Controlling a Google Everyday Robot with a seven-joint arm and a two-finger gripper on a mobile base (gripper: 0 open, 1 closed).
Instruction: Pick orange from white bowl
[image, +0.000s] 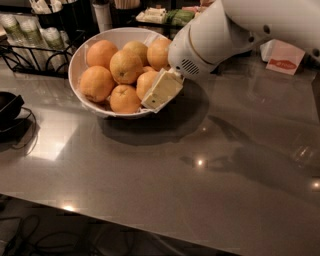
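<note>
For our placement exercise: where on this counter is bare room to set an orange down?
Bare: the counter in front of the bowl, and rightward toward the carton. Crowded: the back edge by the wire rack, the left by the black device, the bowl's right rim, where the gripper sits.

Arm reaching in from upper right.
Its white wrist slopes down-left; the cream end effector juts from it, tilted downward, above centre.
</note>
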